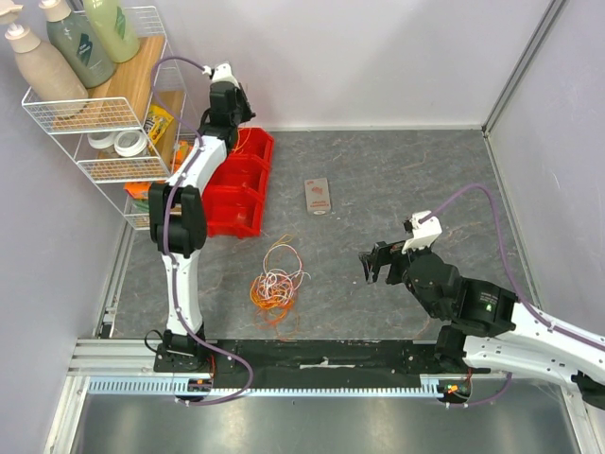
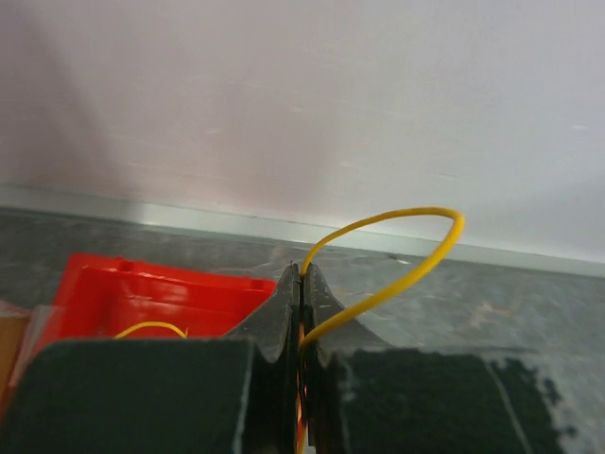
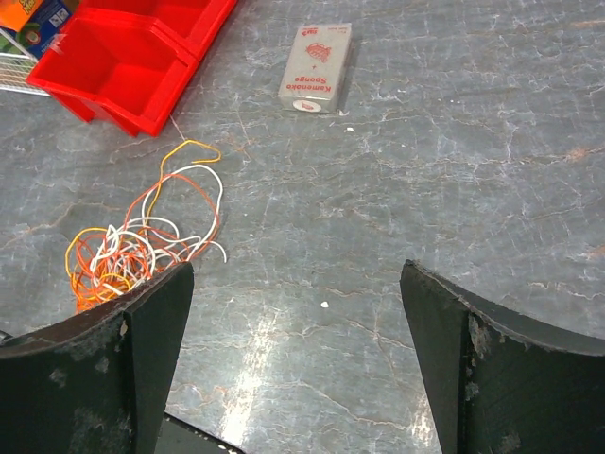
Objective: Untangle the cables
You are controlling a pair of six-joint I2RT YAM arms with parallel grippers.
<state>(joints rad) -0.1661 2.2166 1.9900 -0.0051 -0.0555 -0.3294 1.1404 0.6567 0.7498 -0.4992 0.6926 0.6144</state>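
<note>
Here the left gripper [image 2: 301, 274], clamped on a yellow cable [image 2: 430, 260], should lower it into the red bin [image 2: 142, 288] before releasing; right gripper [image 3: 295, 274] spread, empty.

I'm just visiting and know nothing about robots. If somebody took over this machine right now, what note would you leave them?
The left end effector is shut on one yellow cable, held up by the far end of the red bin.
The right end effector is open and empty, hovering right of the tangle.
The tangle of orange and white cables lies on the table.
Done: one cable pulled free.
Left: probably drop it in the bin, then separate the rest.
</note>
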